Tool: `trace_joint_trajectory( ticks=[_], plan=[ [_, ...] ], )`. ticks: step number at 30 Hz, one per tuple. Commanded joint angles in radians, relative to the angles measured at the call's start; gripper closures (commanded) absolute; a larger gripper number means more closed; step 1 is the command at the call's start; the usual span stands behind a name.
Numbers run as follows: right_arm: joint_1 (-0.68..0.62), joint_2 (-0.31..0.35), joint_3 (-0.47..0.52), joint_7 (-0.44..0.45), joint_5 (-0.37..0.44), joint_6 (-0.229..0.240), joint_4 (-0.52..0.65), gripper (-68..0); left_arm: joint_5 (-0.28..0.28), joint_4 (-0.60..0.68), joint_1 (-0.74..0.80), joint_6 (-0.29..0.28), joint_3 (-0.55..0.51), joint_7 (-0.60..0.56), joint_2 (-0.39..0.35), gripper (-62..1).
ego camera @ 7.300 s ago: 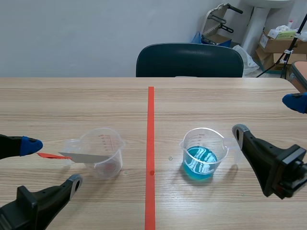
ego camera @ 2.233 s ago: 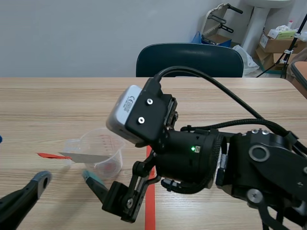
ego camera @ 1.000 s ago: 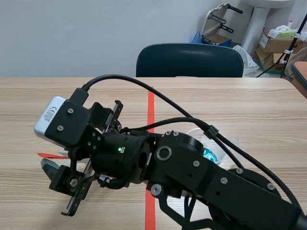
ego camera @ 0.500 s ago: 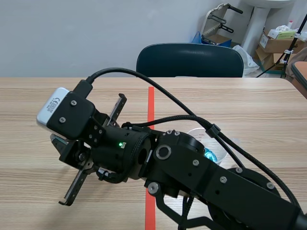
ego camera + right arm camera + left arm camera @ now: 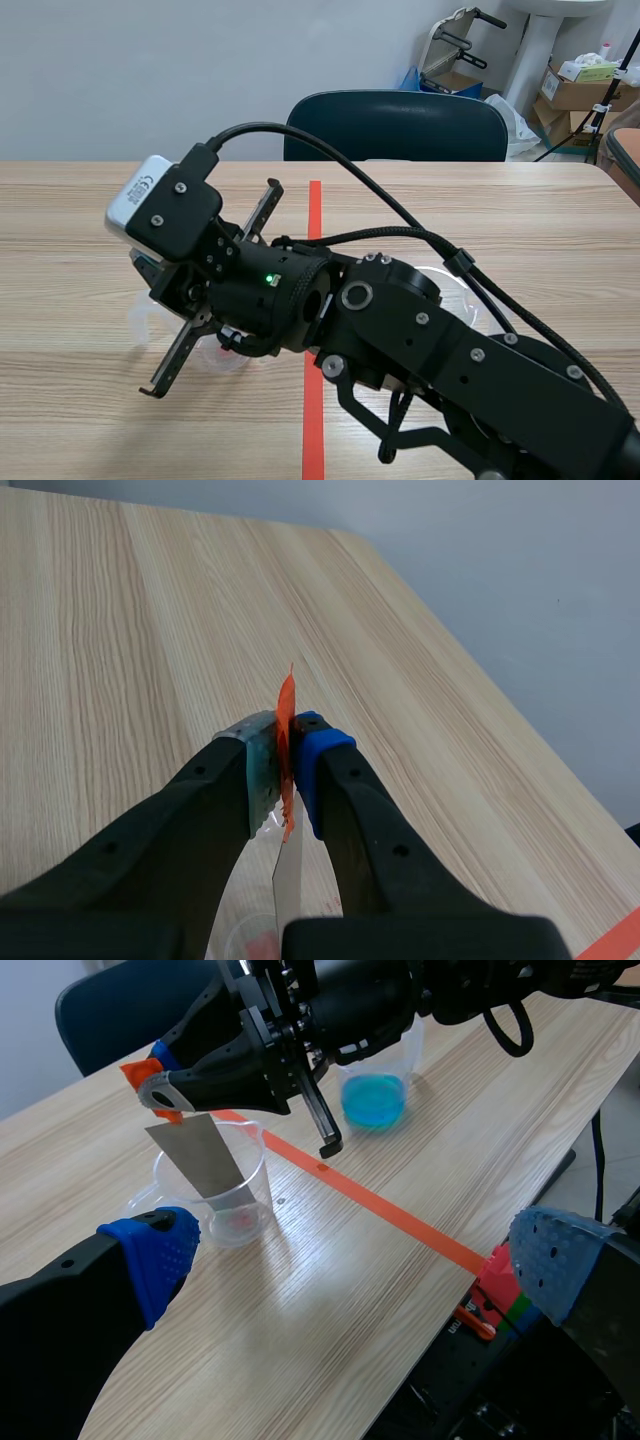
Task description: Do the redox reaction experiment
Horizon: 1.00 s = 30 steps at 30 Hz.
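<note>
— Jaws first: how do we find the right jaws?
— We find them clamped on the orange tab, a pad pressing each side. Their arm reaches across the middle of the surface, over the red tape line.
— And the left jaws?
— We see them spread wide, blue pads gripping nothing.
— Where do the beakers stand?
— We see the clear beaker just ahead of the left jaws, under the right ones. The beaker of blue liquid stands beyond the line, well apart from it.
— And the metal strip?
— We see it hanging tilted from the tab, its lower end inside the clear beaker.
</note>
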Motion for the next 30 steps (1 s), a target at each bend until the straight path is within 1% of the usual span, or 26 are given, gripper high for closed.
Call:
trace_joint_trajectory(
  ticks=[1, 3, 5, 7, 11, 17, 21, 25, 30],
  plan=[
    [0.015, -0.008, -0.001, -0.008, 0.009, -0.003, 0.02, -0.7, -0.009, 0.009, 0.002, -0.003, 0.001, -0.035, 0.005, -62.3],
    [0.015, -0.008, -0.001, -0.028, 0.014, -0.003, 0.033, -0.7, -0.016, 0.009, 0.002, -0.003, 0.001, -0.058, 0.005, -62.3],
    [0.015, -0.008, -0.001, -0.037, 0.014, -0.003, 0.045, -0.7, -0.035, 0.009, 0.002, -0.003, 0.001, -0.074, 0.005, -62.3],
    [0.015, -0.008, -0.001, -0.053, 0.014, -0.003, 0.06, -0.7, -0.039, 0.009, 0.002, -0.005, 0.001, -0.084, 0.005, -62.3],
    [0.014, -0.002, -0.001, -0.124, 0.02, 0.007, 0.12, -0.7, -0.038, 0.009, 0.002, -0.014, 0.001, -0.085, 0.005, -62.3],
    [0.012, 0.054, 0.0, -0.188, 0.097, 0.008, 0.264, -0.7, -0.034, 0.009, 0.002, -0.013, 0.001, -0.089, 0.005, -62.3],
    [0.012, 0.084, 0.023, -0.244, 0.146, 0.009, 0.361, -0.7, -0.034, 0.009, 0.002, -0.013, 0.001, -0.088, 0.005, -62.3],
    [0.012, 0.094, 0.064, -0.311, 0.217, 0.056, 0.447, -0.6, -0.034, 0.009, 0.002, -0.013, 0.001, -0.088, 0.005, -62.3],
    [0.012, 0.094, 0.111, -0.398, 0.313, 0.084, 0.534, -0.7, -0.034, 0.009, 0.002, -0.013, 0.001, -0.087, 0.005, -62.3]
  ],
)
